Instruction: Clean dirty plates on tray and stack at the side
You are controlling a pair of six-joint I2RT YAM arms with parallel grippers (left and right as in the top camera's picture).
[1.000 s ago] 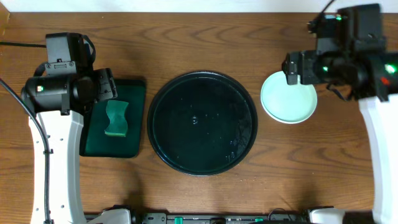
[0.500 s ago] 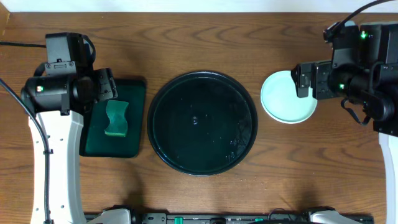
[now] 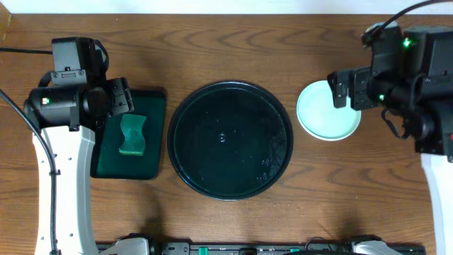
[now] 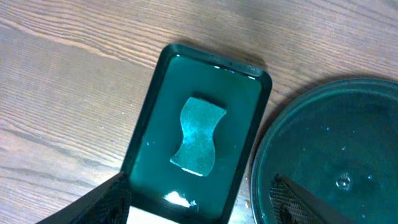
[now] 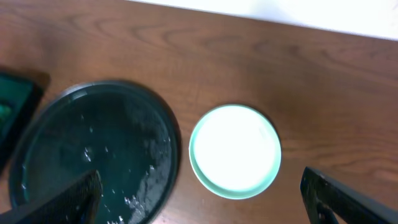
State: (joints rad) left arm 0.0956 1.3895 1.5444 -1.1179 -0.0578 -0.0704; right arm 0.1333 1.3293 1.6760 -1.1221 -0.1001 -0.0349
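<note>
Worktop (image 3: 212,42): bare wood, and nothing lying on it has shifted over the last second.

Tray (image 3: 230,140): no plates on it, only water beads on the gloss, the same as a second ago. The dark-green tray (image 3: 152,142) to its left is unchanged.

Plates (image 3: 322,117): off the tray, stacked on the worktop just beside its right rim. The top one is pale turquoise with a white edge showing beneath; we cannot tell the count. We see no green smear on the top face.

Sponge (image 3: 132,134): lying in the dark-green tray.

The change is in the right fingers (image 5: 62,202). A second ago they hung over the upper part of the plates, then drew off to the right, and now they have crept back a little over the right edge. The plates did not stir. We judge the release done and the task at or near its end.

In the right wrist view the fingers are wide apart and empty — the plates lie ahead, between the two and clear of both. The left fingers (image 4: 106,205) are likewise apart and empty, with the sponge ahead between them.
</note>
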